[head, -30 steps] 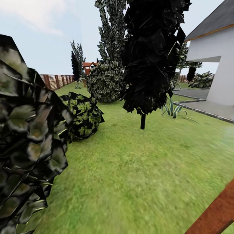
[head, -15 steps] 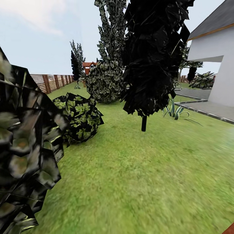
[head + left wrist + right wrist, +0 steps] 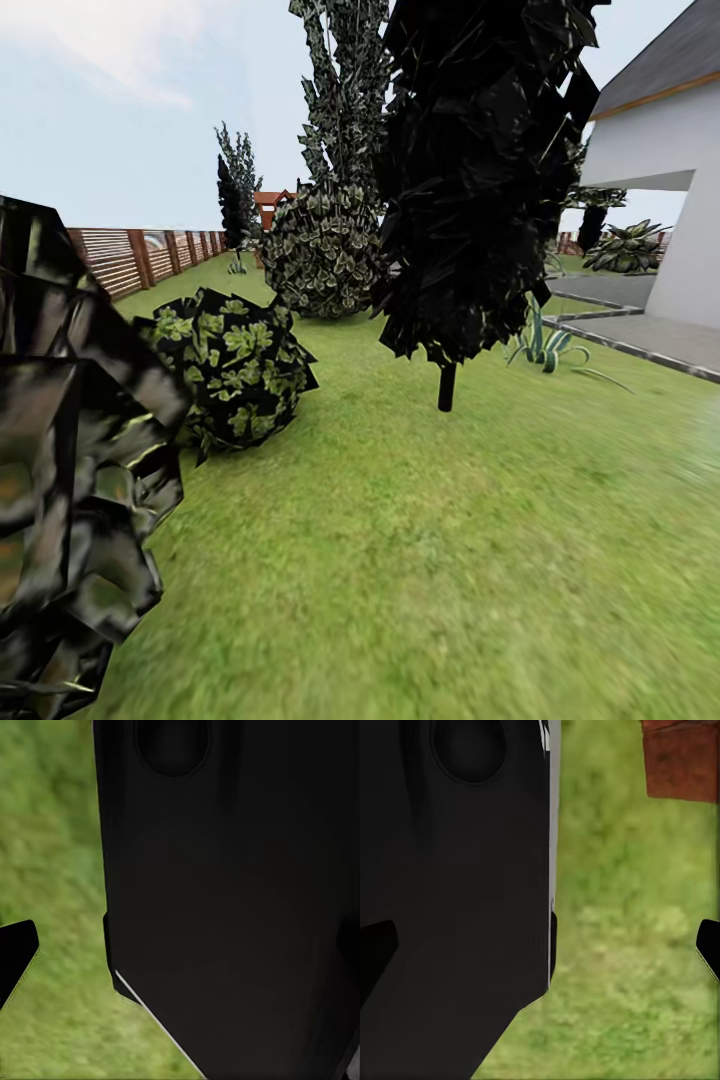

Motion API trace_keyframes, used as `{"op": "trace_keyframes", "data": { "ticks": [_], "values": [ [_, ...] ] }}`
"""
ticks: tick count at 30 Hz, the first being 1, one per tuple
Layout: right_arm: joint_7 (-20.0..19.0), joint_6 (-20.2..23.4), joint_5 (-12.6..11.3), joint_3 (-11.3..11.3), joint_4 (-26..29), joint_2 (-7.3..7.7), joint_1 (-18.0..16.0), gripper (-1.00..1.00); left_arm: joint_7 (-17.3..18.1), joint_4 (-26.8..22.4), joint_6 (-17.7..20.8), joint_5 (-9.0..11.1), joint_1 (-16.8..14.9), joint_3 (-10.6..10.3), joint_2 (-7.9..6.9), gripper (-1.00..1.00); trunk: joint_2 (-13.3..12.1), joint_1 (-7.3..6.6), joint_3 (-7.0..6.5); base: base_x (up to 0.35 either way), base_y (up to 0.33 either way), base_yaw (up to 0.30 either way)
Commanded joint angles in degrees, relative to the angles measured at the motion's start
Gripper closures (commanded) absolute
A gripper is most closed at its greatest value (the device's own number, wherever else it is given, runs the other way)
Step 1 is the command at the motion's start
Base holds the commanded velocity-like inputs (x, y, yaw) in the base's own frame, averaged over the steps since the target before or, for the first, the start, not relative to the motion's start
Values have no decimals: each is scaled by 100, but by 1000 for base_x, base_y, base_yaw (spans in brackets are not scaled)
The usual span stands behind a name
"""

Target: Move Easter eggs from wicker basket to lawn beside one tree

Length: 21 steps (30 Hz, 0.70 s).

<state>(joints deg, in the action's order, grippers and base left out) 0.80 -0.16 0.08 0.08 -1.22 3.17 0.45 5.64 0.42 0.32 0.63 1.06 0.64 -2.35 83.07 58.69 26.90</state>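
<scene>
lawn point(image 3: 420, 560) seen ahead | dark tree point(image 3: 470, 180) at 12 o'clock | bush point(image 3: 225, 365) at 10 | grip of both grippers cannot be told

No text, label, brand, number or sign can be read anywhere: not on the white house point(image 3: 655, 210) at far right, nor on the brown slatted fence point(image 3: 135, 255) at far left.
</scene>
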Motion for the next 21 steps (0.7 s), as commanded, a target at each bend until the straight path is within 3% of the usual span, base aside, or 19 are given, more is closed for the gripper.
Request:
{"op": "trace_keyframes", "data": {
  "ticks": [1, 21],
  "values": [
    [8, -2, 1, 1, -1, 0, -1, -100, 20, -1, 3, 7, -1, 7, -2, -100, 1, 4, 3, 317, 0, 0],
    [8, -2, 3, 6, -1, 1, -1, -100, 25, 2, 3, 7, -1, 7, -1, -100, 1, 4, 3, 317, 0, -4]
  ]
}}
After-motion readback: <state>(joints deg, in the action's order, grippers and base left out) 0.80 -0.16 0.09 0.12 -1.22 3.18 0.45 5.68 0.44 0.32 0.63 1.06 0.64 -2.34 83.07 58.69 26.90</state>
